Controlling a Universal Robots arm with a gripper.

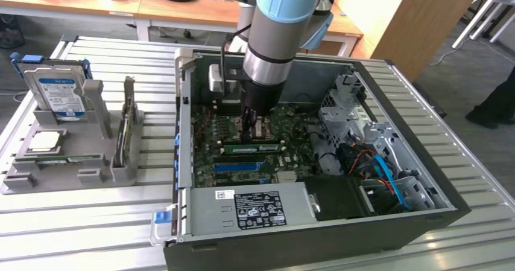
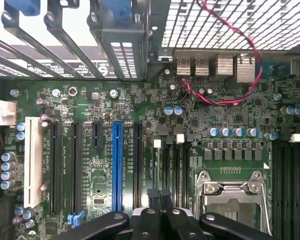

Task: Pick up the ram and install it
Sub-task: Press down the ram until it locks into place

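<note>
**Slatted metal table, two loads**

A table (image 1: 450, 162) of ribbed silver slats carries everything. An open black computer case (image 1: 322, 235) lies on its side across the middle, running close to the table's near edge and toward its far edge. Well apart from it, by the edge on the exterior view's left, sits a grey parts holder (image 1: 72, 168), resting flat on the slats. Bare slats show between the two and along the edge on the exterior view's right.
</note>
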